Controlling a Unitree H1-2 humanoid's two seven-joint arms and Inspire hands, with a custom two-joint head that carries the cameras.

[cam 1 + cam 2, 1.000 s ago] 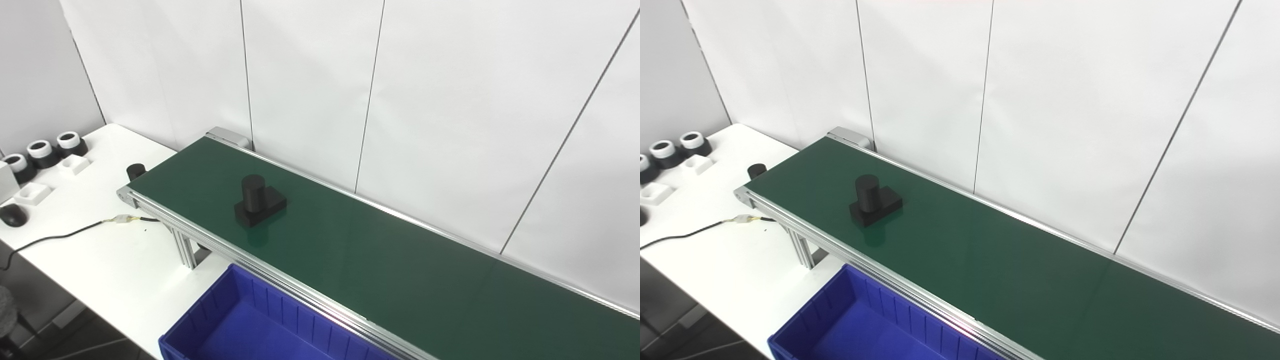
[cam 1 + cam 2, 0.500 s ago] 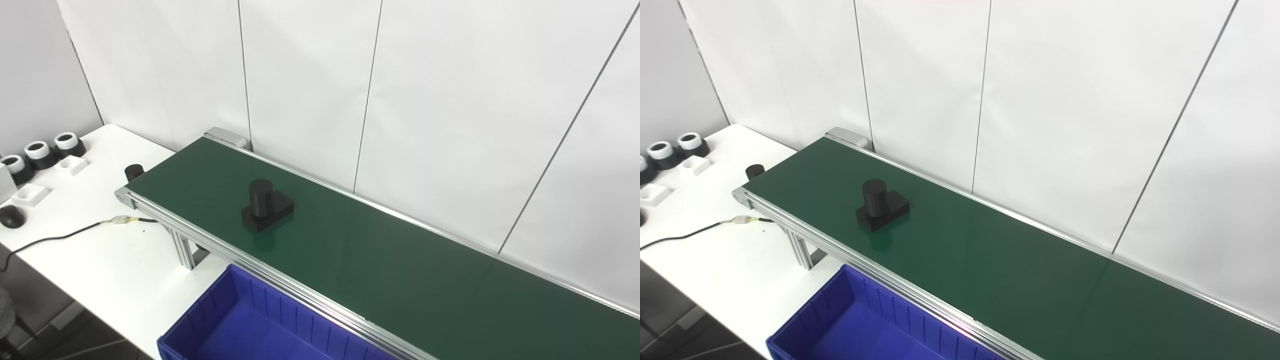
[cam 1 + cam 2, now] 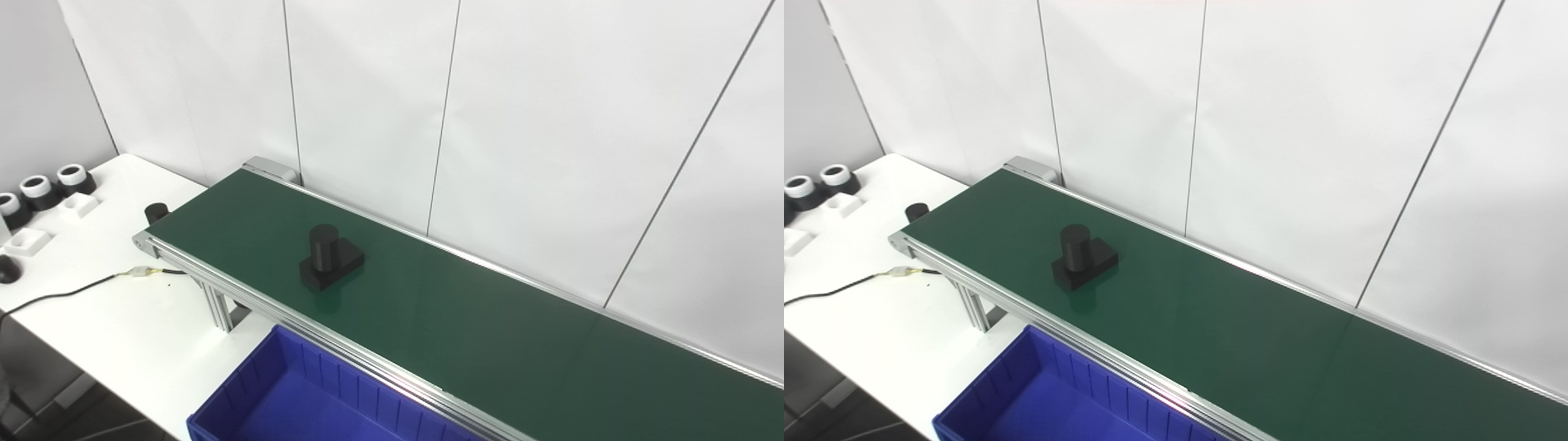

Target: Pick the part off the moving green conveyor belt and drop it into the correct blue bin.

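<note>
The black part is riding the green conveyor belt toward four o'clock, farther from the belt's end.

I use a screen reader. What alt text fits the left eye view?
A black part stands on a green conveyor belt along a white wall. A blue bin sits below the belt's near edge; no robot hands show.

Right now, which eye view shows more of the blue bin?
The right eye view: the blue bin shows its left corner, far wall and more floor. The left eye view cuts the same bin off nearer its corner at the bottom edge.
</note>
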